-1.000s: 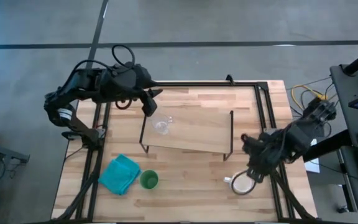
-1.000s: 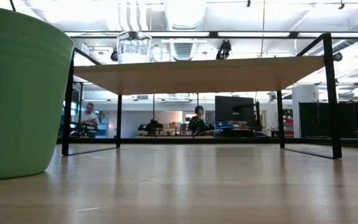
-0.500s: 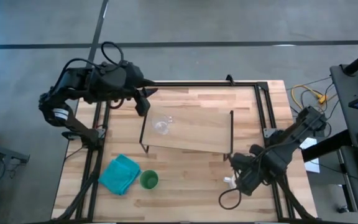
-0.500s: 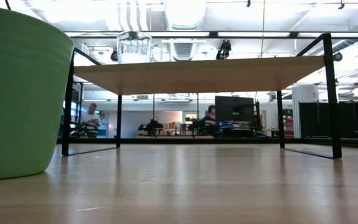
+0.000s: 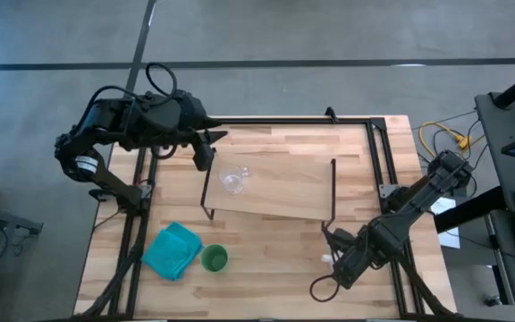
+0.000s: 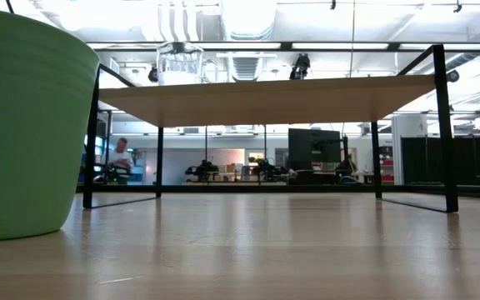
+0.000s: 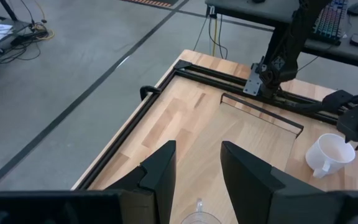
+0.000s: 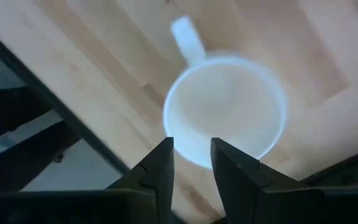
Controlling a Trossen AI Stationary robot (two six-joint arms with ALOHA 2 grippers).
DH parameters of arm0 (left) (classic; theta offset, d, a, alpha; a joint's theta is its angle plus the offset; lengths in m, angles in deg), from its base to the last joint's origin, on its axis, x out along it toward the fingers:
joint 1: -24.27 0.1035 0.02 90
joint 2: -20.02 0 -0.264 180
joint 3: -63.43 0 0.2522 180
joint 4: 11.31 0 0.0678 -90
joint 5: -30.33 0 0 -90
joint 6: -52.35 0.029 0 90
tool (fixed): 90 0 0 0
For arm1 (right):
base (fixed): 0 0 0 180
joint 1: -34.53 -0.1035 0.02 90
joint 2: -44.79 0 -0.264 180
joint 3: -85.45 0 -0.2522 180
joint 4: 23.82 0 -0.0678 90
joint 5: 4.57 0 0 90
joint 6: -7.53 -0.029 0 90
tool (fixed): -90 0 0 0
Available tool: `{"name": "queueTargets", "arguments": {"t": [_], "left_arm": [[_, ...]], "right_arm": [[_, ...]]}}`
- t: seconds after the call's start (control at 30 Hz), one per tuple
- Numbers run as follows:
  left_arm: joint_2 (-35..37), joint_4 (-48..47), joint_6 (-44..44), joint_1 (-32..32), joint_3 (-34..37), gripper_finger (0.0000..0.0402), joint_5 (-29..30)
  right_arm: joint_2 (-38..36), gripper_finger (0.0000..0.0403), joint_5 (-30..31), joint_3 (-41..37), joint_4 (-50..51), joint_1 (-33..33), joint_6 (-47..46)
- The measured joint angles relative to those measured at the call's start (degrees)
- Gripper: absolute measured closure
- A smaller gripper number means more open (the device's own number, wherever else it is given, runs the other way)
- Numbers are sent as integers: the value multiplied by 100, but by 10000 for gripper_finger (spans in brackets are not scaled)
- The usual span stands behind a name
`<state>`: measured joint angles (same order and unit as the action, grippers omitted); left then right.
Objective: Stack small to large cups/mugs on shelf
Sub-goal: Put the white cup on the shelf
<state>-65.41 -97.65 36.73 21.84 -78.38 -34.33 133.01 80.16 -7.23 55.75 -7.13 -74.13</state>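
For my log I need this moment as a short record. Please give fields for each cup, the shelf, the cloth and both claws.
glass cup: upright on the shelf, near its left end
shelf: on the table, bare except for the glass cup
white mug: on the table in front of the shelf's right end, upright, mostly under the right arm
green cup: on the table, front left, beside the cloth
cloth: teal, folded, left of the green cup
left claw: open, just behind the shelf's left end, empty
right claw: open, right above the white mug's rim, not gripping
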Motion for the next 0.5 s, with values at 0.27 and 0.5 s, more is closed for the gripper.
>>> {"name": "queueTargets", "arguments": {"t": [0.27, 0.5], "left_arm": [[2, 0, 0, 2, 4, 288, -31], [0, 2, 0, 2, 7, 288, -31]], "right_arm": [[48, 303, -116, -305, -1021, -7, -190], [231, 303, -135, -497, -863, -9, -361]]}}
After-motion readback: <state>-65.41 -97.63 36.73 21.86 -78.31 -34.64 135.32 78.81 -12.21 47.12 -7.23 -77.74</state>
